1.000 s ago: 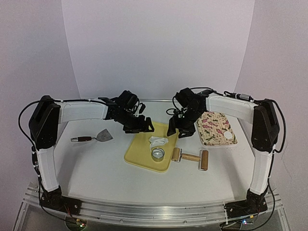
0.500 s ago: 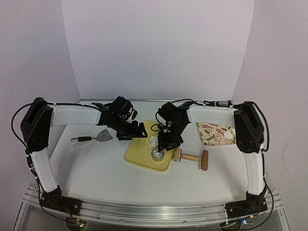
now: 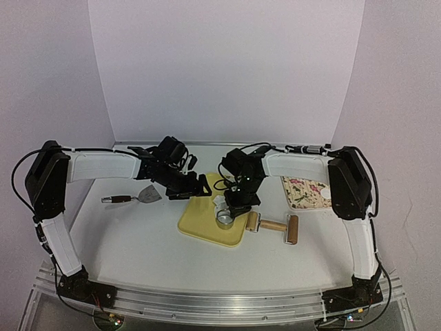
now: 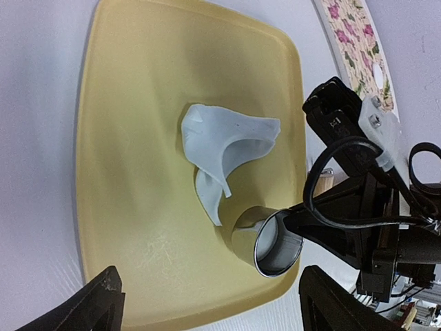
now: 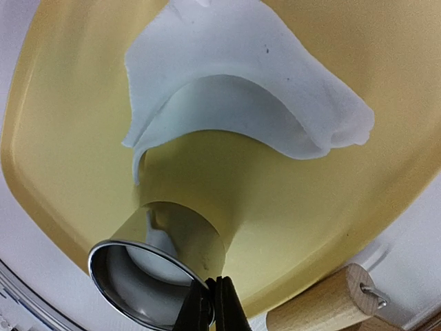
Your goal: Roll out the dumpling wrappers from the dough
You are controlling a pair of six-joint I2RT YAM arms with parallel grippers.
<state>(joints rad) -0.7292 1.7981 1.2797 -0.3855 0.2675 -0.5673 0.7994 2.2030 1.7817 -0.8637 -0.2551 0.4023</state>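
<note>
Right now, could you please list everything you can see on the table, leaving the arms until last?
cutting board: 1, yellow, middle of the table
dough sheet: 1, white, crumpled, on the cutting board
ring cutter: 1, shiny metal, near right part of the cutting board, white dough showing inside
rolling pin: 1, wooden, on the table right of the cutting board
tray: 1, floral, right side of the table
dumpling wrapper: 1, white, on the tray
scraper: 1, metal blade with dark handle, left side of the table
table: 1, white
left end effector: 1, black, open, over the cutting board's far left edge
right end effector: 1, black, shut on the ring cutter's rim
</note>
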